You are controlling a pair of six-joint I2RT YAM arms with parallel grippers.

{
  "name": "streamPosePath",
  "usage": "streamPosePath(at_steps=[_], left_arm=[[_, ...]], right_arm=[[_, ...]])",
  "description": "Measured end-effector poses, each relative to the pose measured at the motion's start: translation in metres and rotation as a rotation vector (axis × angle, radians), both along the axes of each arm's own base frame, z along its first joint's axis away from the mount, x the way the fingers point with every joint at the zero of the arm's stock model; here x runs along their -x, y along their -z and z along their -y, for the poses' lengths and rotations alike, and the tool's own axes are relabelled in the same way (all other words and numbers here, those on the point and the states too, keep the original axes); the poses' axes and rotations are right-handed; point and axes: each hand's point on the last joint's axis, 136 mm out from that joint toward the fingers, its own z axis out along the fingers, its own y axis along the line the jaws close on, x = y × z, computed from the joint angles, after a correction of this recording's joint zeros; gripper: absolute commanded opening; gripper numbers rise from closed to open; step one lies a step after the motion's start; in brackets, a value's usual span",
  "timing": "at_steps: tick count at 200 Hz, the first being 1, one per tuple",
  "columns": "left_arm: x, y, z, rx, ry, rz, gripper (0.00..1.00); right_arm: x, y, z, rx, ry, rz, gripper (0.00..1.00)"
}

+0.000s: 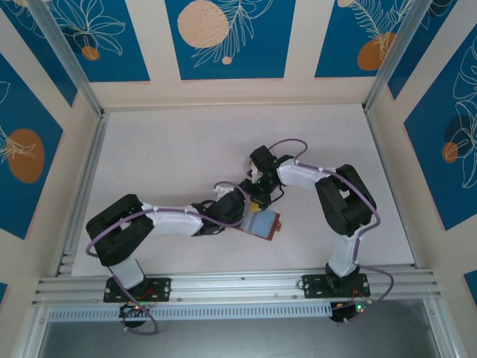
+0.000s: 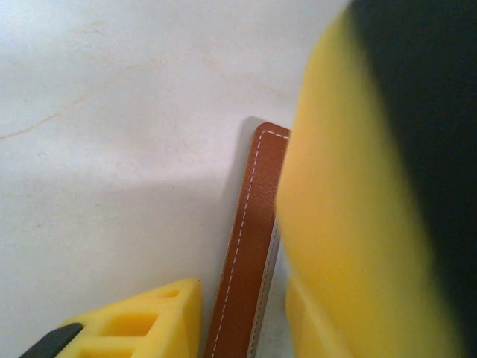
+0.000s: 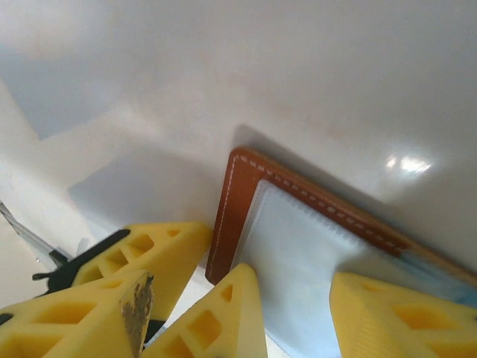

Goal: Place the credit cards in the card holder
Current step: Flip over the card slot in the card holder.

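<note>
Near the worktop's middle, left gripper is straddling the wallet's edge, grip unclear; right gripper is hovering, jaws spread wide, empty.

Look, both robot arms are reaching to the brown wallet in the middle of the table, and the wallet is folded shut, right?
Not quite. The card holder is not folded shut. It lies open, and the right wrist view shows its pale grey-blue inside facing up inside the stitched brown edge. The rest of what you said is right.
</note>
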Motion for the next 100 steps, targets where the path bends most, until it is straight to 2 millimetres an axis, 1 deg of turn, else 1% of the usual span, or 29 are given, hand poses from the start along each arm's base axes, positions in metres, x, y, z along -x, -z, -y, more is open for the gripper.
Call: streamPosePath(at_steps=[15, 30, 48, 56, 77, 91, 100], left_arm=[[0.000, 0.000, 0.001, 0.005, -0.003, 0.007, 0.35], [-0.001, 0.000, 0.001, 0.008, -0.007, 0.010, 0.35], [0.000, 0.000, 0.001, 0.007, -0.006, 0.014, 0.35], [0.001, 0.000, 0.001, 0.003, 0.001, 0.015, 0.35], [0.002, 0.000, 0.003, -0.014, 0.036, 0.029, 0.36], [0.003, -0.001, 0.004, -0.021, 0.054, 0.036, 0.39], [0.004, -0.001, 0.004, -0.022, 0.065, 0.036, 0.42]], right_arm=[[-0.014, -0.006, 0.004, 0.009, 0.013, 0.038, 0.66], [-0.023, -0.011, 0.008, 0.014, 0.022, 0.061, 0.66], [-0.029, -0.016, 0.011, 0.023, 0.028, 0.091, 0.62], [-0.030, -0.022, 0.012, 0.020, 0.033, 0.115, 0.61], [-0.026, -0.053, 0.008, -0.034, 0.022, 0.212, 0.48], [-0.010, -0.071, 0.009, -0.061, 0.010, 0.263, 0.35], [0.002, -0.074, 0.011, -0.066, 0.000, 0.270, 0.27]])
